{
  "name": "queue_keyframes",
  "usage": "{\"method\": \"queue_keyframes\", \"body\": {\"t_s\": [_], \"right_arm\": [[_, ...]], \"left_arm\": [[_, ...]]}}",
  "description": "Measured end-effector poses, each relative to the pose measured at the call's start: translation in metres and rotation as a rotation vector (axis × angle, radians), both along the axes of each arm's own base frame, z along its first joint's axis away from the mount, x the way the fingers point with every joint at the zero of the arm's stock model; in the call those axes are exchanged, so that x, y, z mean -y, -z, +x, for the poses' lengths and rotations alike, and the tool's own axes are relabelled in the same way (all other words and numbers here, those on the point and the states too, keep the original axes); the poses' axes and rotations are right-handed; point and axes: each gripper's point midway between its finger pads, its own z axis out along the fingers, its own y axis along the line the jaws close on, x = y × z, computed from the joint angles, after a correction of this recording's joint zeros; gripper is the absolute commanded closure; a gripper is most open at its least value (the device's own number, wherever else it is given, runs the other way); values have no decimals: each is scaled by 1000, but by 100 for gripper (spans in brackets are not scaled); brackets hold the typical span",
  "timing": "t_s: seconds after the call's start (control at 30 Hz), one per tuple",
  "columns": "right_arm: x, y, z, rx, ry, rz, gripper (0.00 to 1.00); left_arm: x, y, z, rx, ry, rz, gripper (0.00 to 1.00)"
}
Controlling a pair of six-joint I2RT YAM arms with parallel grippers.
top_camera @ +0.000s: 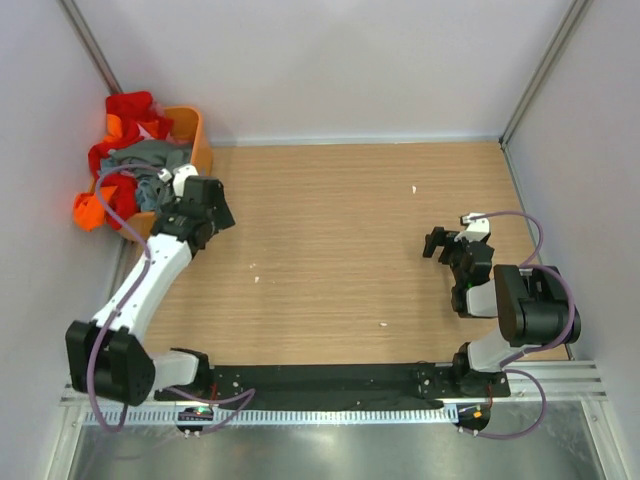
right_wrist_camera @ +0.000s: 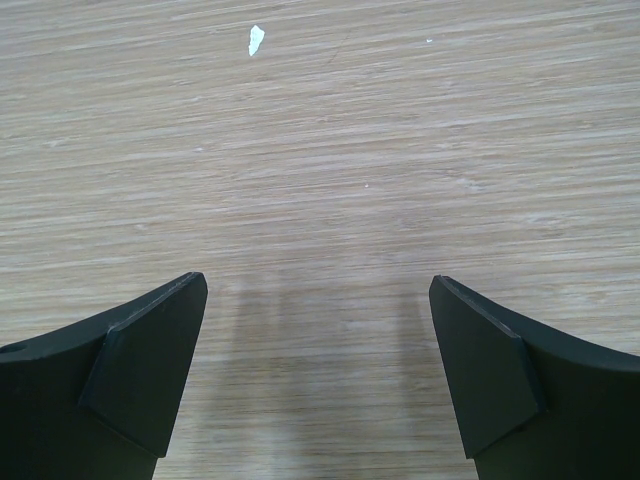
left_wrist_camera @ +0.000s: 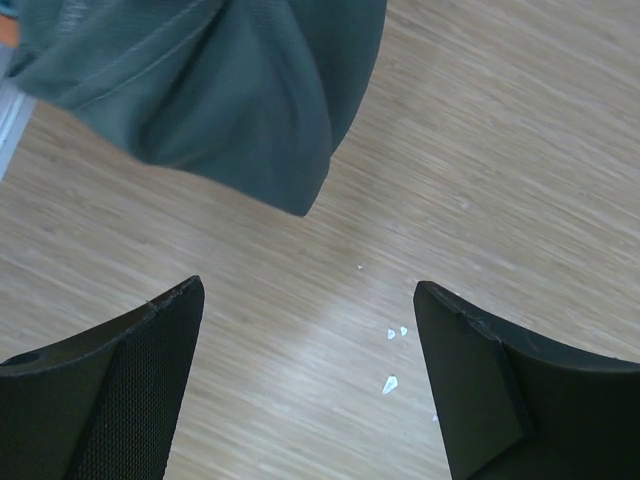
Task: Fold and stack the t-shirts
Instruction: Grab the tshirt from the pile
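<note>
The left gripper [left_wrist_camera: 308,290], jaws spread and empty, hovers by the far-left orange basket [top_camera: 196,128], where the dark grey t-shirt [left_wrist_camera: 230,90] hangs just ahead, best pinched at one hem layer, while the right gripper [right_wrist_camera: 318,285] hovers unclenched over the table [top_camera: 330,220] at right.

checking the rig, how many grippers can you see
2: left gripper beside the basket at the far left, near a grey shirt; right gripper over the table at the right.
</note>
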Motion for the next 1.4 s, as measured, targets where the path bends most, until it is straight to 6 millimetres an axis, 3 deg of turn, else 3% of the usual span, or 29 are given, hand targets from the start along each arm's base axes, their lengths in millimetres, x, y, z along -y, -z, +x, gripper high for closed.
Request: {"method": "queue_keyframes", "body": {"t_s": [0.17,0.43,0.5,0.53,0.57,0.7,0.83,0.93,1.0,1.1,1.17,1.27,1.37,1.4], "right_arm": [[0,0,0,0,0,0,0],[0,0,0,0,0,0,0],[0,0,0,0,0,0,0],[0,0,0,0,0,0,0],[0,0,0,0,0,0,0],[0,0,0,0,0,0,0],[0,0,0,0,0,0,0],[0,0,0,0,0,0,0],[0,0,0,0,0,0,0],[0,0,0,0,0,0,0],[0,0,0,0,0,0,0],[0,0,0,0,0,0,0],[0,0,0,0,0,0,0],[0,0,0,0,0,0,0]], "left_arm": [[-1,30,25,-85,-35,44,15],[-7,38,68,-105,-82,133,31],[-8,40,75,-108,-92,149,51],[-9,41,78,-111,-97,156,69],[-9,42,80,-112,-101,160,100],[-9,38,86,-120,-87,178,100],[-6,12,95,-74,-71,170,100],[-3,-41,101,11,-51,152,100],[2,-101,110,141,-30,115,100],[14,-207,111,389,23,28,100],[21,-284,97,584,72,-36,100],[31,-392,60,870,158,-137,100],[46,-479,16,1131,279,-237,100],[52,-499,5,1193,323,-268,100]]}}
